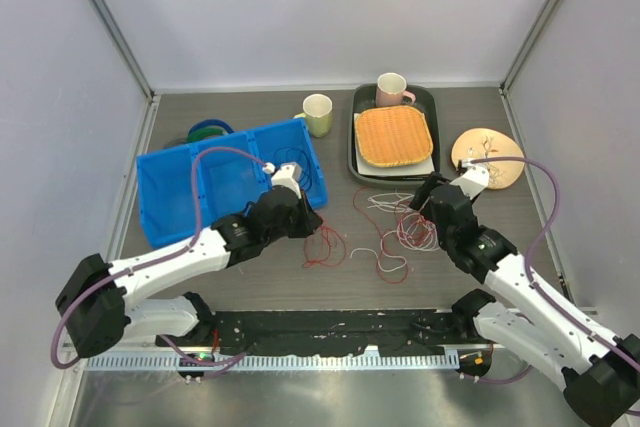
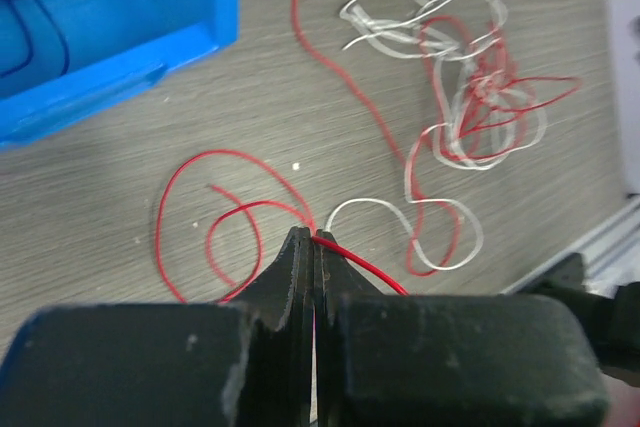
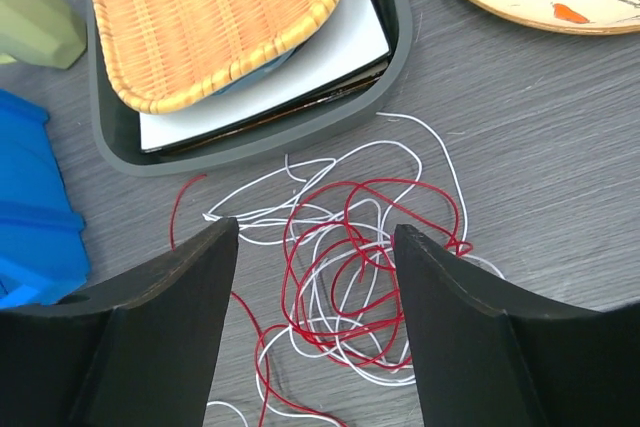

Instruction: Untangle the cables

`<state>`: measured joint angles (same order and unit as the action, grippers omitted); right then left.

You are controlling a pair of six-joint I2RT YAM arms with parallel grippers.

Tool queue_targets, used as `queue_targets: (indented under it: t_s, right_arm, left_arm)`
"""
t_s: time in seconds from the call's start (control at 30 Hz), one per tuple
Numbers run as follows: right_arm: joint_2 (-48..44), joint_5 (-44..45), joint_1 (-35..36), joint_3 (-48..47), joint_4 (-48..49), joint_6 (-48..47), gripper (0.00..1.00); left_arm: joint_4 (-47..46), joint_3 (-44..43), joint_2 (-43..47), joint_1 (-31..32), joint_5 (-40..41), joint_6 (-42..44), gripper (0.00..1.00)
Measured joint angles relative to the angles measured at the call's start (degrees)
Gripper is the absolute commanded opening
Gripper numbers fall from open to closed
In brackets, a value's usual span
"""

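A tangle of red and white cables lies on the table in front of the grey tray. It shows in the right wrist view and in the left wrist view. A red cable lies apart from the tangle and loops near the blue bin. My left gripper is shut on this red cable above the table. My right gripper is open and empty, hovering over the tangle. A dark blue cable lies inside the blue bin.
The blue bin stands at the left. A grey tray holds a wicker basket and a pink mug. A green cup, a painted plate and a green-and-blue coiled band stand at the back.
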<state>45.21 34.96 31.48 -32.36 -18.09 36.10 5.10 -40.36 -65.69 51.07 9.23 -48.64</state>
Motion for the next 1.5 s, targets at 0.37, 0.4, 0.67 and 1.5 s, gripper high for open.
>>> queue_targets:
  t_s: [0.37, 0.4, 0.67, 1.5]
  right_arm:
    - [-6.7, 2.3, 0.0, 0.0, -0.3, 0.0, 0.73]
    - [-6.6, 2.3, 0.0, 0.0, -0.3, 0.0, 0.73]
    - [-4.2, 2.1, 0.0, 0.0, -0.4, 0.0, 0.73]
    - [-3.2, 1.3, 0.0, 0.0, -0.3, 0.0, 0.73]
  left_arm:
    - [13.6, -4.7, -16.9, 3.6, 5.3, -2.1, 0.49]
    - [15.0, -5.4, -17.8, 4.2, 6.2, -2.2, 0.57]
    - [18.9, -8.6, -18.9, 6.1, 9.1, -2.8, 0.84]
    - [38.6, -5.6, 3.0, 9.6, 17.8, -10.2, 1.0]
